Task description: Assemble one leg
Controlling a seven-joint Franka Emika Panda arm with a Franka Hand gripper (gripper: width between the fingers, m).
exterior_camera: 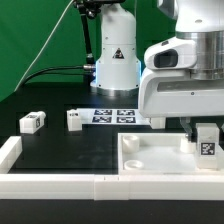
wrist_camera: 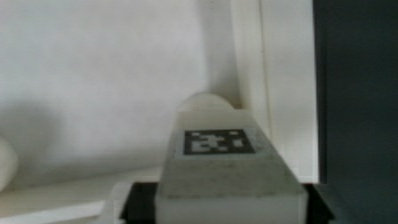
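Observation:
My gripper [exterior_camera: 205,133] is shut on a leg [exterior_camera: 206,141], a small white block with a black-and-white marker, and holds it upright over the corner of the large white tray-like piece [exterior_camera: 140,160] at the exterior view's right. In the wrist view the leg [wrist_camera: 217,150] sits between my dark fingers [wrist_camera: 146,198], its tip against the tray's inner corner by the rim [wrist_camera: 285,80]. Two more legs [exterior_camera: 31,122] [exterior_camera: 75,119] lie loose on the black table at the exterior view's left.
The marker board [exterior_camera: 112,115] lies behind the tray, before the arm's white base [exterior_camera: 115,62]. A white rail [exterior_camera: 50,184] runs along the table's front edge, with a short arm at the exterior view's left [exterior_camera: 9,150].

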